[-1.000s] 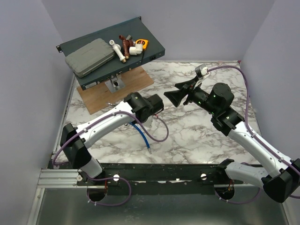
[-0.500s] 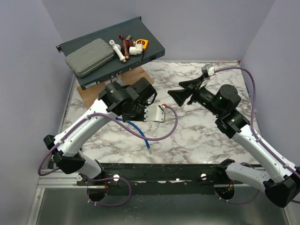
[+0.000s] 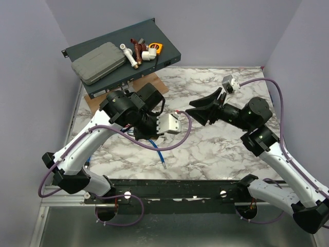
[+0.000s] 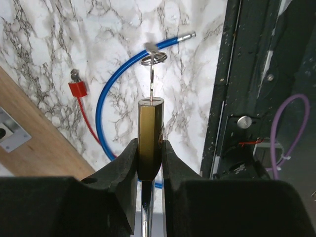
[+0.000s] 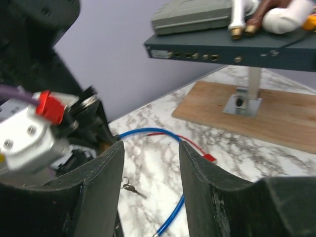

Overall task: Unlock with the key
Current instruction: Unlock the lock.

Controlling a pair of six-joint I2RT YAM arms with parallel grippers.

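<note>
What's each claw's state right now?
Left claw: closed on the brass padlock, key sticking out of it.
Right claw: open, empty.

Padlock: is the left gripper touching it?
Touching. In the left wrist view, both fingers of the left gripper press flat against the padlock.

No legible writing.
Plain edge on the brass padlock [image 4: 150, 133] inside the left pincer [image 4: 149, 146]; rack panel [image 5: 197, 54] beyond the right pincer [image 5: 150, 144] is blurred.
</note>
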